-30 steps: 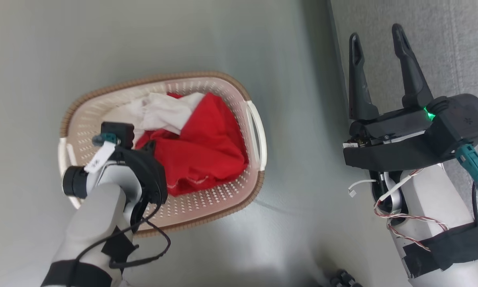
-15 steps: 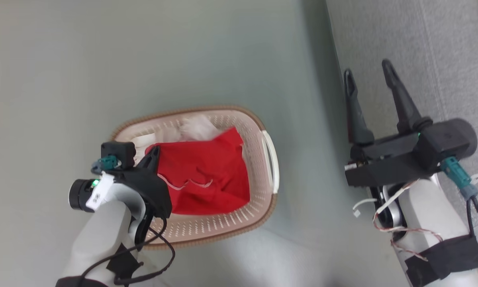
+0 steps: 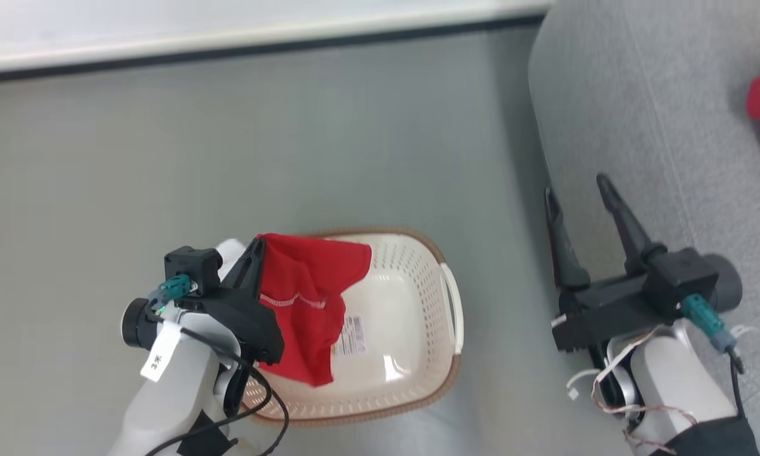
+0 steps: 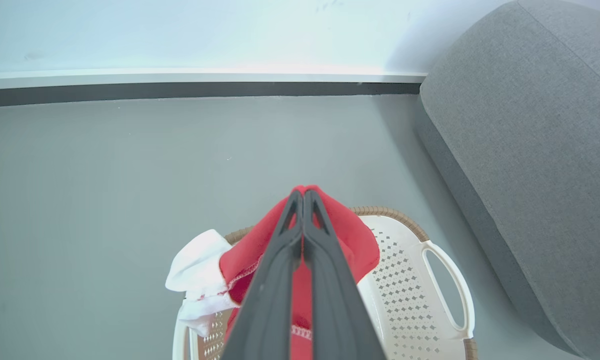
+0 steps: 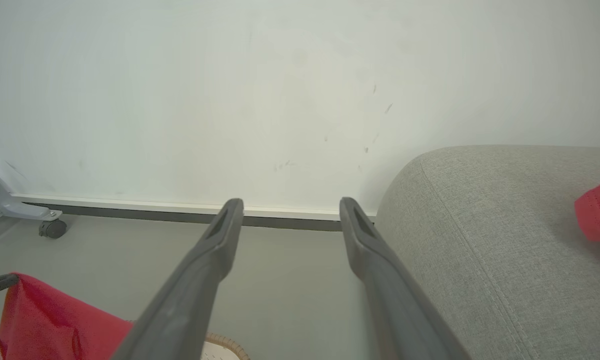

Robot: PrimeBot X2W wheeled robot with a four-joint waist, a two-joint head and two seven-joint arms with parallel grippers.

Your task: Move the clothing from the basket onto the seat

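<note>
Lifted from the basket [image 3: 411, 297], red clothing [image 3: 297, 285] hangs limp, light, pinched at a fold by closed left fingers [image 4: 275, 280]; right fingers [image 3: 622, 223] spread, empty.

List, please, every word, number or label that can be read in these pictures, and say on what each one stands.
"3米": on the white tag hanging from the left arm, as well as I can read it.
Unreadable: the printed sticker on the floor of the basket has lines of print and what looks like a barcode, too small to read.
I can read no other text.
</note>
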